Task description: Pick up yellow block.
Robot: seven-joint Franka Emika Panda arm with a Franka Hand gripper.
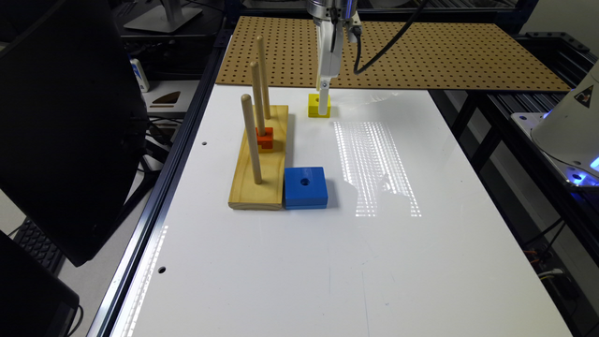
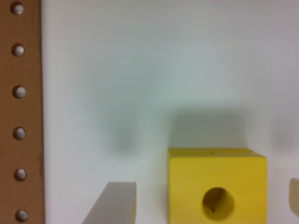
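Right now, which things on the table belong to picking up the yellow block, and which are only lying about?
For the job:
- yellow block
- hand, open around the block

Lying about:
- blue block
- orange-red block on a peg
- wooden peg base
- brown pegboard

Arm comes down vertical at top centre of exterior view; gripper (image 1: 323, 104) low, fingers (image 2: 114, 203) spread wide apart.
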